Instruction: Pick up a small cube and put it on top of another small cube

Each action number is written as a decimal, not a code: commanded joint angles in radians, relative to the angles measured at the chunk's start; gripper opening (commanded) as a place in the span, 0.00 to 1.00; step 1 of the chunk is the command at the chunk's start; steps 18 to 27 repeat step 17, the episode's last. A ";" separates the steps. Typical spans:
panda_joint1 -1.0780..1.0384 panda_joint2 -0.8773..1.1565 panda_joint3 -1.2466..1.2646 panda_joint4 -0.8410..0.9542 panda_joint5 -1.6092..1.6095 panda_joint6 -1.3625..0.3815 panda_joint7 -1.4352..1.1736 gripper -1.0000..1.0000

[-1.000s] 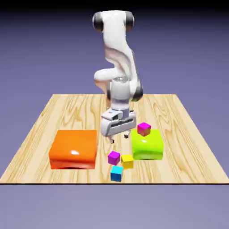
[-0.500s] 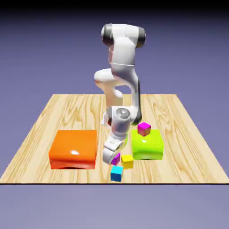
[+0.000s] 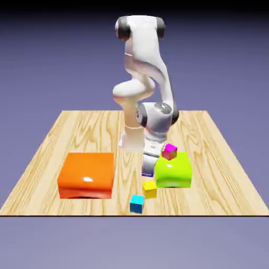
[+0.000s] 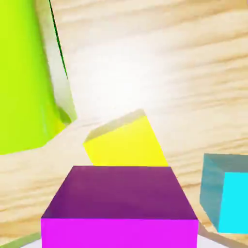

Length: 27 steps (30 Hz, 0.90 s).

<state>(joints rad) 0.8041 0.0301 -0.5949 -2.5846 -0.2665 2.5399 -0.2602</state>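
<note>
Pincer of the white robot arm (image 3: 152, 157) is closed on a purple cube (image 4: 119, 208), which fills the bottom middle of the hand view and hides the fingertips. In that view the held cube overlaps part of a bright yellow cube (image 3: 149, 189), while a cyan-blue cube (image 3: 137, 204) shows at the right edge. In the exterior view the pincer hangs over the pale wooden surface (image 3: 220, 173), just beside a glossy lime-green block with rounded edges (image 3: 173, 173), toward the exterior view's left of it. A small magenta cube (image 3: 169, 152) shows at the green block's far edge, close to the pincer. The yellow and blue cubes sit near each other, nearer the camera. A larger glossy orange block (image 3: 86, 176) lies toward the exterior view's left.
</note>
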 commanded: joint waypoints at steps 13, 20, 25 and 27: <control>-0.058 0.110 0.051 -0.003 0.068 0.108 -0.045 1.00; -0.008 0.000 0.000 0.000 -0.001 0.001 0.001 1.00; -0.008 0.000 0.000 0.000 -0.001 0.001 0.001 1.00; -0.008 0.000 0.000 0.000 -0.001 0.001 0.001 1.00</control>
